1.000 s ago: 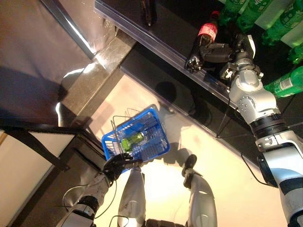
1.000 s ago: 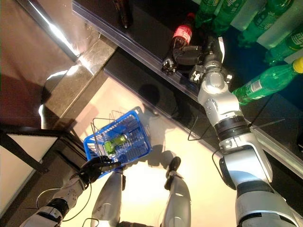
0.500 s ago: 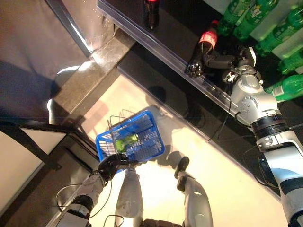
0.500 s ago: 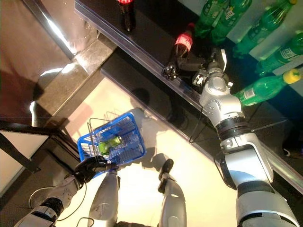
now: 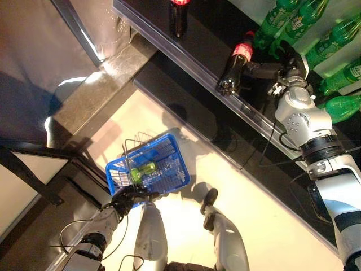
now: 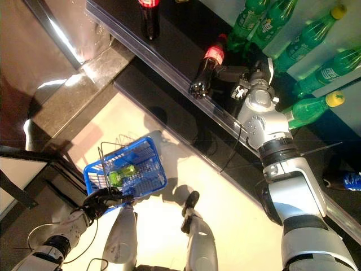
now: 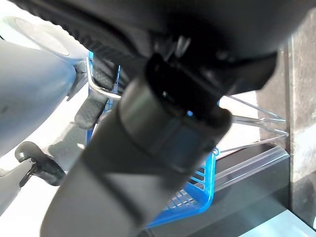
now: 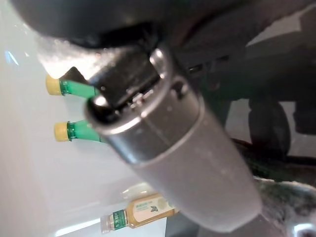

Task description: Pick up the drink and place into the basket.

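— Where is the drink right now?

— The cola bottle [image 5: 232,66] with the red cap and label stands tilted on the dark shelf [image 5: 192,42], its base near the shelf's front edge. The right hand [image 5: 269,69] reaches to it from the side; its dark fingers [image 6: 227,71] run out to the bottle's body at about the middle.

— Is the hand closed around it?

— The fingers touch or lie just against the bottle, but they are spread open and do not wrap it. The right wrist view is filled by the hand's own bulk.

— And the basket?

— The blue basket [image 5: 172,182] hangs low above the pale floor [image 5: 265,226], held by the left hand [image 5: 127,197], whose fingers are curled round the wire handle [image 7: 102,90]. A green bottle [image 5: 142,170] lies on its side inside the basket.

— What else is on the shelf?

— A second cola bottle [image 5: 178,17] stands upright farther along, well apart from the first. Behind the right hand, a row of green bottles [image 6: 307,39] with yellow caps stands against the back. The right wrist view also shows a pale yellowish bottle [image 8: 140,212] there.
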### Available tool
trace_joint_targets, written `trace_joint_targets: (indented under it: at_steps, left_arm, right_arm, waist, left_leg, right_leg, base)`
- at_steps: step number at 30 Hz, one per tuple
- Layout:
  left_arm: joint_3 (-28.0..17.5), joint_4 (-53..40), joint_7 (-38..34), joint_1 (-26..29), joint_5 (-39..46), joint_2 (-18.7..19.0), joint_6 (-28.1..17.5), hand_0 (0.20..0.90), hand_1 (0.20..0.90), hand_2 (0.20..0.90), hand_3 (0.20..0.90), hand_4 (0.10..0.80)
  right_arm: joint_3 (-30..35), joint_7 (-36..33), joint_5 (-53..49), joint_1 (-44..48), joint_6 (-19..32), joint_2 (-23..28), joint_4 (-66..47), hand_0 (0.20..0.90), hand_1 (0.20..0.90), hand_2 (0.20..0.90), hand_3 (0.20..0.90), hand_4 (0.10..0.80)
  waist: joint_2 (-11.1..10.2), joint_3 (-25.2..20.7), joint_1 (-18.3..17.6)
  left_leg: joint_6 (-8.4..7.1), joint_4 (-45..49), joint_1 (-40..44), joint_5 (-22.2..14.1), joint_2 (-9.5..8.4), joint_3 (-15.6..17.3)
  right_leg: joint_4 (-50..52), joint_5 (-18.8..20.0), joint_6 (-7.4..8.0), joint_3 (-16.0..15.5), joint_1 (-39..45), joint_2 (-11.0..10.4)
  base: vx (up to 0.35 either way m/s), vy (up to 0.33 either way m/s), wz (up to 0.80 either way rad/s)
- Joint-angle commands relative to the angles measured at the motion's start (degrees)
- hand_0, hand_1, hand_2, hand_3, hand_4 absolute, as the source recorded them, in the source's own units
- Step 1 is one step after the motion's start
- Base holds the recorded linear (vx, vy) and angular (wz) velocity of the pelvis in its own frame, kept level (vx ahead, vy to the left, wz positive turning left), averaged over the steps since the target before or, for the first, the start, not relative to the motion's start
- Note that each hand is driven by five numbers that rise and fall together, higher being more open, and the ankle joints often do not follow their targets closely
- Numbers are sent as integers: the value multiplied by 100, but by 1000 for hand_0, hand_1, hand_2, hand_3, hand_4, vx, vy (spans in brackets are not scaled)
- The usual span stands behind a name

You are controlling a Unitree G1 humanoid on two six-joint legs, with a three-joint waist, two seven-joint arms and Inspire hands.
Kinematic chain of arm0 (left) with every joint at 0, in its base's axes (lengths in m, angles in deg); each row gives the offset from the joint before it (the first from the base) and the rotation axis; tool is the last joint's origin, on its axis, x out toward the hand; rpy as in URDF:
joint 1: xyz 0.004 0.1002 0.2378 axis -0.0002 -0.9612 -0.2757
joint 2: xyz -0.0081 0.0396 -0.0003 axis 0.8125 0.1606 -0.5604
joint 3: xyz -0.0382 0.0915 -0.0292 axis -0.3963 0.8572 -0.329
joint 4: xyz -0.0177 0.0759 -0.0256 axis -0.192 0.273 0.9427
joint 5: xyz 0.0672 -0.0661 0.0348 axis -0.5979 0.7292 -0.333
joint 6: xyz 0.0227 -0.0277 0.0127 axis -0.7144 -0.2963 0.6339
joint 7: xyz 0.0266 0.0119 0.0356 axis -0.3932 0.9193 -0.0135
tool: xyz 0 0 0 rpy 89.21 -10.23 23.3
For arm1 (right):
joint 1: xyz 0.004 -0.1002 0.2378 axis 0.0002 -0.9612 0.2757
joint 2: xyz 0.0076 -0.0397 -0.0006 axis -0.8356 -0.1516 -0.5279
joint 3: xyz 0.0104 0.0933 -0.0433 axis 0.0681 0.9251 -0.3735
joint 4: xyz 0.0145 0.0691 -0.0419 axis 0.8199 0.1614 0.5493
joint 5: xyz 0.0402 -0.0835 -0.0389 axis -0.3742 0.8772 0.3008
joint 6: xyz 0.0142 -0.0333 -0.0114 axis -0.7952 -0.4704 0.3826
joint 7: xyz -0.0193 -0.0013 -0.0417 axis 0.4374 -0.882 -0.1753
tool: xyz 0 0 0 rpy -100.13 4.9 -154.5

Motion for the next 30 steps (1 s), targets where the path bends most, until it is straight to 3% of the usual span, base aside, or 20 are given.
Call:
trace_joint_targets:
  at_steps: [1,30]
  left_arm:
    - [185,-339,228,-429,-52,396,-176,300,300,300,200,100]
    - [217,-386,275,-414,-432,591,-85,300,300,300,200,100]
  right_arm:
    - [-50,-115,-111,919,594,664,-260,900,900,900,900,800]
    - [-535,376,-1360,1399,-165,347,557,900,900,900,900,800]
  waist:
    - [-116,-220,159]
    - [-368,-306,437]
  left_leg:
    - [461,207,-321,98,-85,-6]
    - [424,41,-89,103,-55,-11]
  right_leg:
    - [239,-405,637,-208,442,-578]
    - [48,-365,665,-362,799,-509]
  base:
    - [0,0,0]
    - [4,-8,1]
